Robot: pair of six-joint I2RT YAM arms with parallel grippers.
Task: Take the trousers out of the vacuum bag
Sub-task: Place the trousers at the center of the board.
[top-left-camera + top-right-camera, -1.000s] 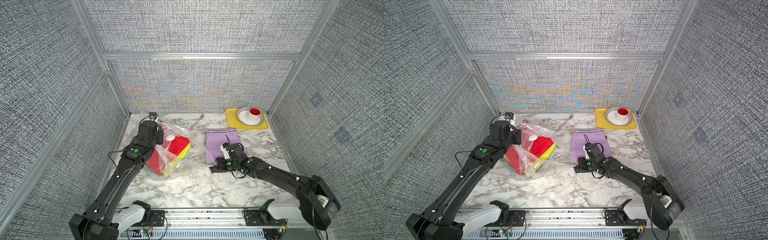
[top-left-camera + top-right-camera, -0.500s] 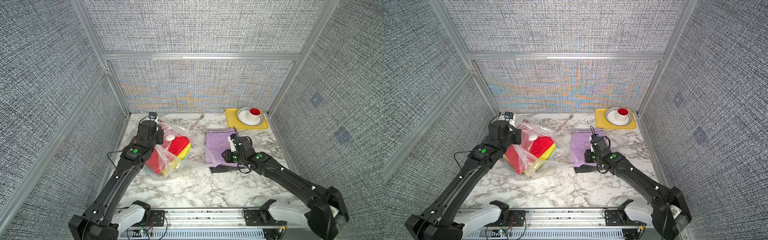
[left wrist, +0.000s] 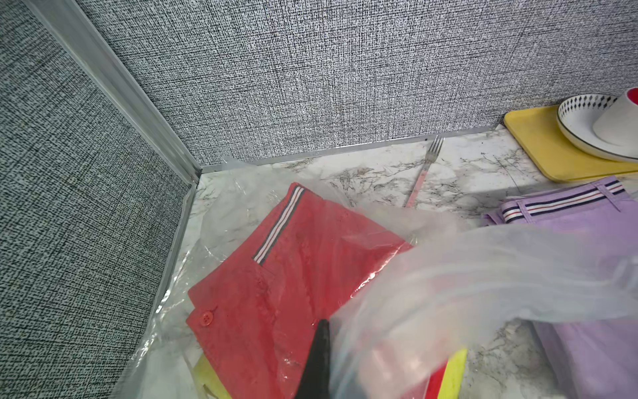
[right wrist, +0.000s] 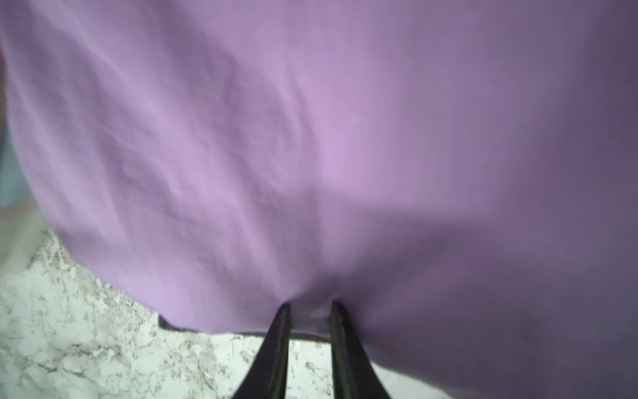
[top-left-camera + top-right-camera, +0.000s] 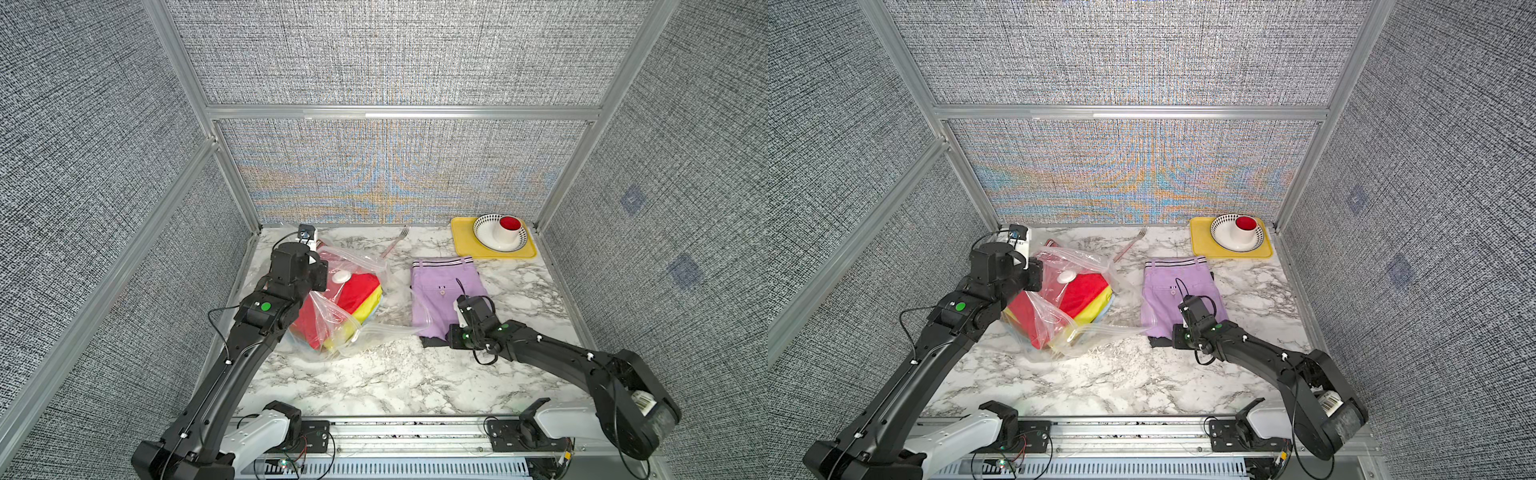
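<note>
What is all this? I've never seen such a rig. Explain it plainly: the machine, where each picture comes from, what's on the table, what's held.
Two black robot arms stand at the near edge of a marble table. Each ends in a two-fingered claw. The two wide pictures look down from overhead, side by side. The other two come from a camera on each wrist.

On the table are a clear bag holding red trousers and other colours, lilac trousers outside it on dark cloth, a fork, and a yellow tray with a bowl and cup.

The left claw is shut on the bag's plastic. The right claw pinches the lilac trousers' near edge.
</note>
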